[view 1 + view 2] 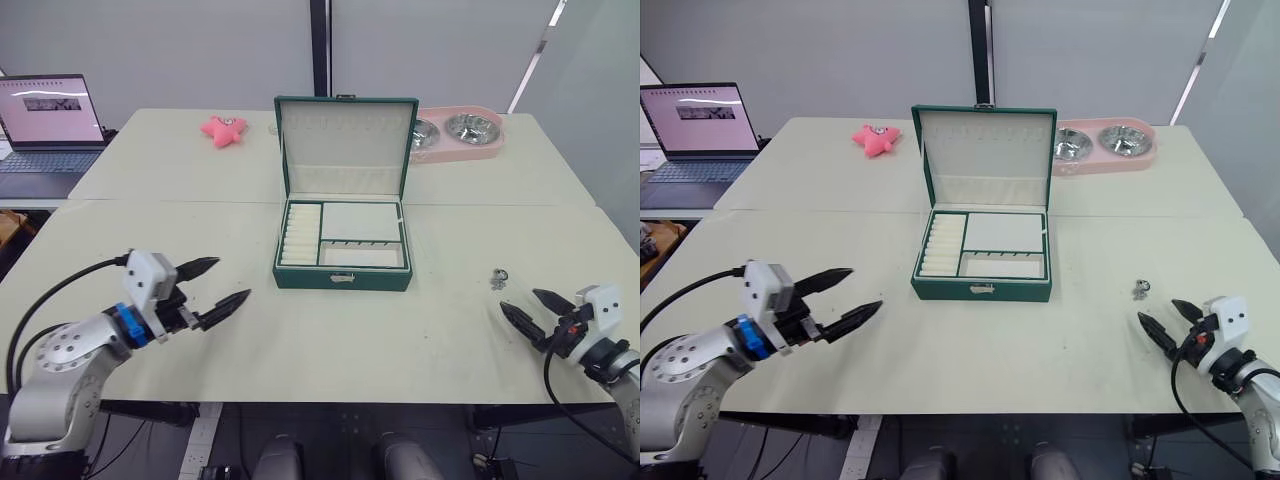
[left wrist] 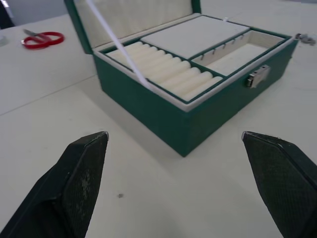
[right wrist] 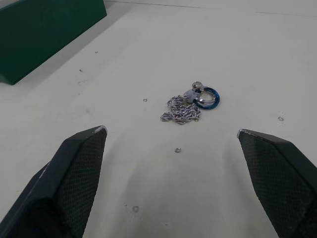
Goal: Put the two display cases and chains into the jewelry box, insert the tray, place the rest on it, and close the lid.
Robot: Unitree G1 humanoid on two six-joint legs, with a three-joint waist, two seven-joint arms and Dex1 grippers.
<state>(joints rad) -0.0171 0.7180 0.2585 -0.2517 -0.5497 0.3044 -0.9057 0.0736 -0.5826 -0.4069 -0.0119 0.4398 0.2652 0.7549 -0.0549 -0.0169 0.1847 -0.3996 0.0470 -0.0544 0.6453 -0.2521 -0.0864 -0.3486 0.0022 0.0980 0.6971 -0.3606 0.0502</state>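
Observation:
The dark green jewelry box [image 1: 342, 279] stands in the middle of the table with its lid [image 1: 345, 140] upright. The tray [image 1: 345, 236] with its ring rolls sits in the top of the box. One small silver chain [image 3: 185, 107] with a blue ring lies loose on the table to the right of the box [image 1: 498, 277]. My right gripper [image 1: 520, 299] hovers open just short of this chain, which lies between and beyond the fingertips in the right wrist view. My left gripper [image 1: 230, 279] is open to the left of the box, pointing at it. The display cases are out of view.
A laptop [image 1: 45, 125] stands at the far left. A pink star toy [image 1: 223, 129] and a pink double pet bowl [image 1: 455, 132] lie behind the box. Red scissors [image 2: 42, 38] lie on the table beyond the box's left side.

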